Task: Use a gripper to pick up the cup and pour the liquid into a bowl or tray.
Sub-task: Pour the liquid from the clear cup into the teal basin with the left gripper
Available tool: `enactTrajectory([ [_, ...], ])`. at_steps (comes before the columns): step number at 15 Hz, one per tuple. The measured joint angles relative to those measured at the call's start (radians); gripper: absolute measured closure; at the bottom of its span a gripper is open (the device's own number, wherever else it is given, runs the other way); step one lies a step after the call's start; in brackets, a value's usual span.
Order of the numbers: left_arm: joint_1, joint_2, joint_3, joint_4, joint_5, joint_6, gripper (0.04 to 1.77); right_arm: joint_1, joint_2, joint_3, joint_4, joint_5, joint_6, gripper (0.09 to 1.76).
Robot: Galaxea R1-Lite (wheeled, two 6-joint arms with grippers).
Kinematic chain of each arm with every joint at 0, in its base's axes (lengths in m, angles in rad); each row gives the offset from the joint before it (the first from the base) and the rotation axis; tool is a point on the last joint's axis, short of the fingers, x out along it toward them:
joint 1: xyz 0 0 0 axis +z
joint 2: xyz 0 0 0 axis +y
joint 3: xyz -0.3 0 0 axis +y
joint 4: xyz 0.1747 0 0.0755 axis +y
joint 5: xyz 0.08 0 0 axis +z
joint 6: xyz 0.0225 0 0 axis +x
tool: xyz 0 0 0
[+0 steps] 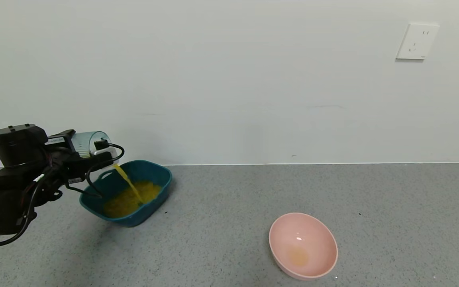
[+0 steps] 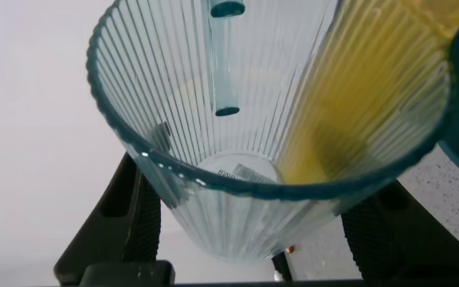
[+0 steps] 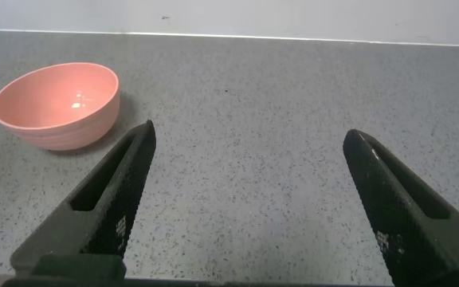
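Observation:
My left gripper point(image 1: 90, 153) is shut on the ribbed pale teal cup point(image 1: 88, 142) and holds it tipped on its side above the rear left rim of the dark teal tub point(image 1: 161, 187). A thin stream of orange-yellow liquid point(image 1: 128, 183) runs from the cup's rim into the tub, where a pool of it lies. In the left wrist view the cup point(image 2: 237, 143) fills the picture, with liquid point(image 2: 357, 96) running along one wall and the black fingers point(image 2: 130, 215) on both sides. My right gripper point(image 3: 249, 191) is open and empty over bare counter, out of the head view.
A round pink bowl point(image 1: 303, 245) with a faint orange stain inside stands at the front right; it also shows in the right wrist view point(image 3: 58, 104). The grey speckled counter point(image 1: 253, 199) runs back to a white wall with a socket point(image 1: 416, 42).

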Motion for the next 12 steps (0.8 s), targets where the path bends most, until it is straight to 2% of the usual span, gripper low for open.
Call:
enactTrajectory([
  [4, -0.01, -0.001, 0.006, 0.0, 0.021, 0.039, 0.53, 0.0, 0.0, 0.0, 0.0, 0.0, 0.0, 0.14],
  [8, -0.027, -0.001, 0.01, -0.001, 0.081, 0.07, 0.53, 0.0, 0.0, 0.0, 0.0, 0.0, 0.0, 0.14],
  [12, -0.044, -0.001, 0.004, -0.001, 0.086, 0.083, 0.53, 0.0, 0.0, 0.0, 0.0, 0.0, 0.0, 0.14],
])
